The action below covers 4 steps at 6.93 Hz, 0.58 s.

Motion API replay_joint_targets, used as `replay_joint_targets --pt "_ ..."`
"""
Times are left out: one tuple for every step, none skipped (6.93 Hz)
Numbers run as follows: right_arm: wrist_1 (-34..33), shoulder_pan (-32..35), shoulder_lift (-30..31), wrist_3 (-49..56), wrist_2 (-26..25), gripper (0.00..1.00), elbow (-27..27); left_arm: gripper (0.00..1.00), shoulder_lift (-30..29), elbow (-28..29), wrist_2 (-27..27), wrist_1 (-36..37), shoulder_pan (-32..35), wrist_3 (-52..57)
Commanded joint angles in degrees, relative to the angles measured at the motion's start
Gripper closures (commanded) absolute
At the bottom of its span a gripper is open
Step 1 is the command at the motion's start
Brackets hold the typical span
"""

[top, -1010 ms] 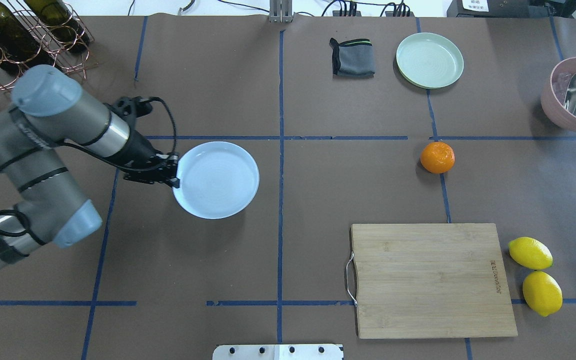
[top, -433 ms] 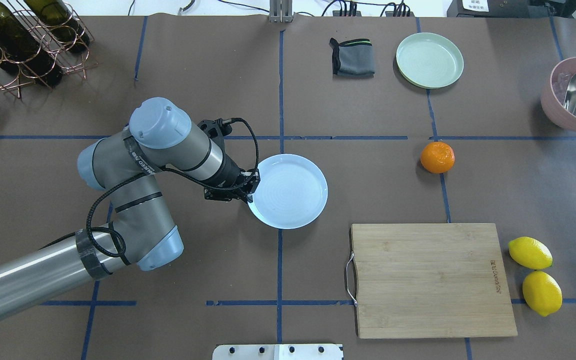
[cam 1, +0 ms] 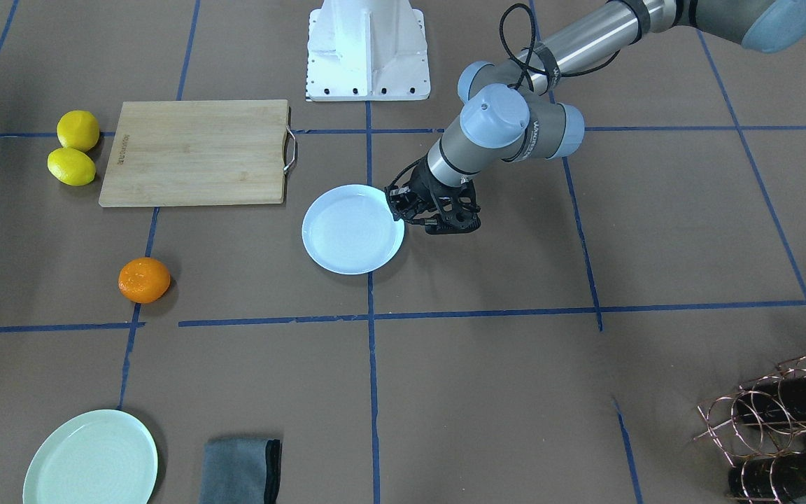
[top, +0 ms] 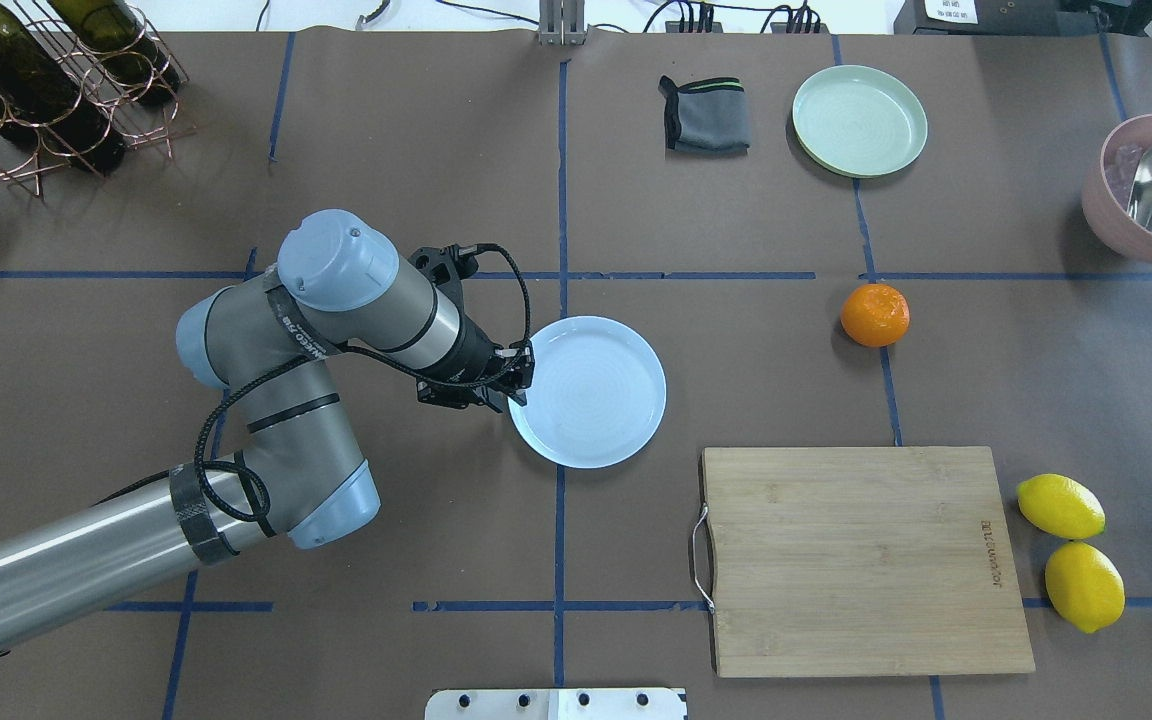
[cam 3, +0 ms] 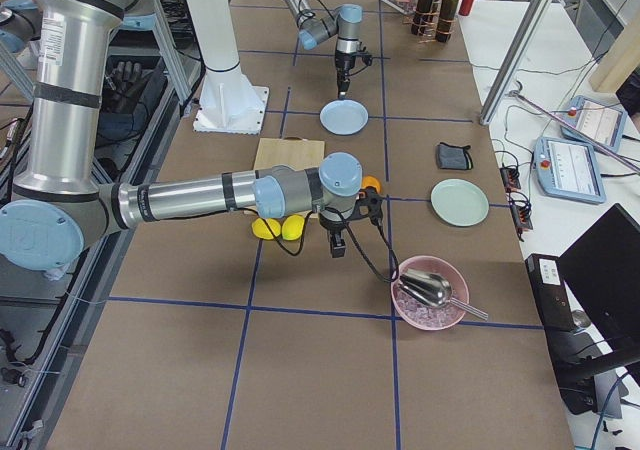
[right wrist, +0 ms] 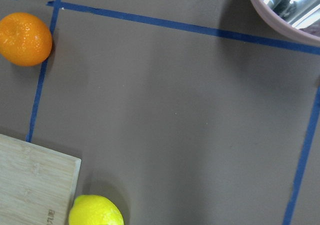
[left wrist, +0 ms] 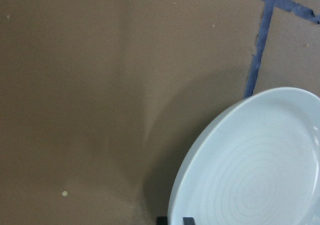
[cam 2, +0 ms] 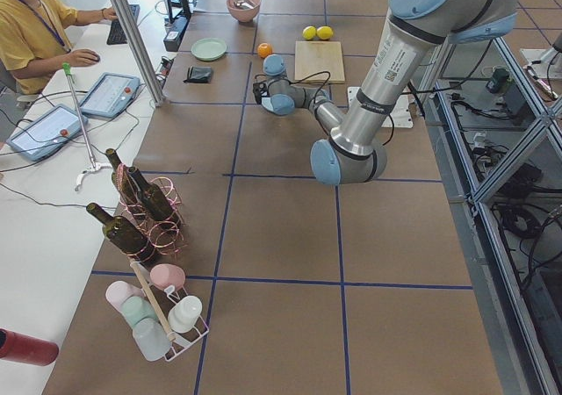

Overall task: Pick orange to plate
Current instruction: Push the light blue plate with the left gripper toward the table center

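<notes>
Overhead exterior view: the small, round, bright-orange citrus fruit (top: 875, 315) is being shown right of centre on the brown tabletop (top: 386, 150), well apart from the round white shallow plate (top: 604, 400) at centre. It is being judged light, firm, glossy and prone to rolling, best taken across its widest middle. The plate's left rim is being pinched by the left arm's jaws; whether the right arm's jaws are spread cannot be told.

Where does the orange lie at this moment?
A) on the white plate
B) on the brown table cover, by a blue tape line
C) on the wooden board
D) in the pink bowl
B: the orange sits on the table cover, apart from the plate, which is empty.
</notes>
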<state>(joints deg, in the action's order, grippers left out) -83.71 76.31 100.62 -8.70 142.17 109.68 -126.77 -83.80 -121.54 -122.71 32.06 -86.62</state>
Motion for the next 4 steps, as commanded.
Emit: replay_joint_targets --pt "10.80 -9.38 -0.94 -18.63 -3.10 0.00 0.26 0.00 5.09 -7.64 -0.45 0.19 2.38 -0.13" --pt "17.37 -15.69 -1.65 -26.64 -7.39 0.00 -0.25 0.00 8.70 -13.09 -0.80 1.15 4.22 0.04" --pt "17.79 -19.76 -6.35 -31.94 -10.92 0.00 -1.04 0.00 9.69 -14.28 -0.81 2.12 4.24 0.31" --pt "17.70 -22.41 -10.93 -35.83 -14.61 0.00 -2.70 0.00 9.70 -14.29 -0.72 2.21 4.24 0.22"
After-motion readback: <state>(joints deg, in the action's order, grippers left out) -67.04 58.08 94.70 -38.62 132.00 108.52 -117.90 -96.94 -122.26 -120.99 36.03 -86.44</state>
